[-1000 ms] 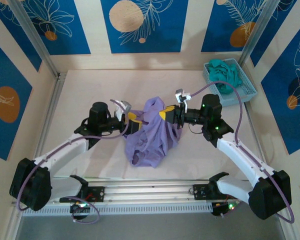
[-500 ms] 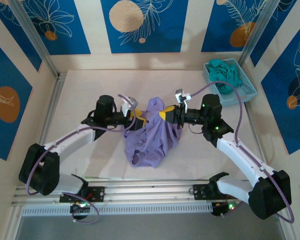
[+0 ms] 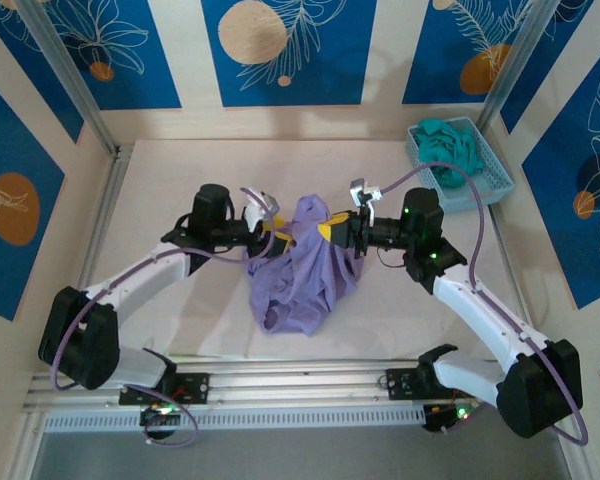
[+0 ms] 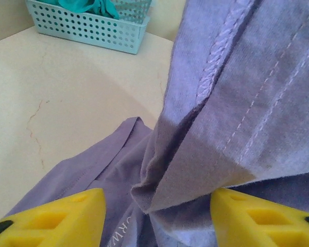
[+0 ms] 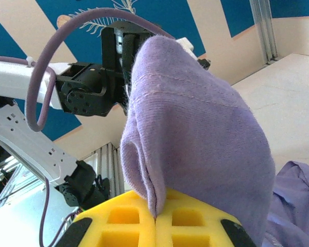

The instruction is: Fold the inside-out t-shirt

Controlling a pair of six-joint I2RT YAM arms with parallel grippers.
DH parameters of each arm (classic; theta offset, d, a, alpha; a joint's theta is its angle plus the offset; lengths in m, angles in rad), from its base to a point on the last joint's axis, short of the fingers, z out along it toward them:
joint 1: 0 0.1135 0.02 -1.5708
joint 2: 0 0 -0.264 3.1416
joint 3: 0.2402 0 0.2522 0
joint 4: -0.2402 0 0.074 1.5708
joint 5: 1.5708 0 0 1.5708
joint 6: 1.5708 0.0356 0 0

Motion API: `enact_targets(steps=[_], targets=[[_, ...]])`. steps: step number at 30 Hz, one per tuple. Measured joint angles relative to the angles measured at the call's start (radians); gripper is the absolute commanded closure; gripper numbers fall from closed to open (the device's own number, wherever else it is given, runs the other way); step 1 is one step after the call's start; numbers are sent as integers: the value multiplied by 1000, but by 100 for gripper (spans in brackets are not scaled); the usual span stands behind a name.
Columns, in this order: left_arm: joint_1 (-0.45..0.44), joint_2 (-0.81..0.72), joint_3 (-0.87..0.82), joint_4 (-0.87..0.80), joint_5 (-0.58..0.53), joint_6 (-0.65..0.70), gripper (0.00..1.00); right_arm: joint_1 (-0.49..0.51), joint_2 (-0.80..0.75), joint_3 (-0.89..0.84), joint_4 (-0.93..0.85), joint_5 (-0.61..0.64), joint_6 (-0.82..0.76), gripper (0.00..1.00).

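Left gripper [image 3: 271, 234] has slid in, jaws half-open astride a shirt [image 3: 305, 275] fold, tips cut off; right gripper [image 3: 331, 229] is clamped on it.

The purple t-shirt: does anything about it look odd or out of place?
Yes. The t-shirt hangs bunched from the right claw, shut on a fold, its seam stitching outward. The left claw is open around a hanging edge.

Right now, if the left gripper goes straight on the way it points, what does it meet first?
Probably the t-shirt, its hanging fold just ahead of the open left gripper; depth is unclear.
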Motion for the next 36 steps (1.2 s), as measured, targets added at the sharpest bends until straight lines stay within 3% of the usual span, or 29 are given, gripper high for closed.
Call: enact_targets(steps=[4, 7, 12, 16, 20, 27, 36], targets=[[0, 59, 65, -34, 36, 59, 38, 0, 6, 0, -1, -1, 0, 100], [0, 91, 83, -41, 67, 79, 44, 0, 6, 0, -1, -1, 0, 100], [0, 123, 103, -45, 114, 85, 67, 0, 6, 0, -2, -1, 0, 100], [0, 126, 106, -28, 127, 63, 100, -5, 6, 0, -5, -1, -1, 100], [0, 103, 80, 15, 79, 26, 100, -18, 4, 0, -17, 4, -8, 100], [0, -85, -19, 3, -133, -61, 100, -20, -21, 0, -63, 76, -35, 100], [0, -305, -19, -143, -270, -189, 100, 109, -4, 13, -130, 331, -58, 100]])
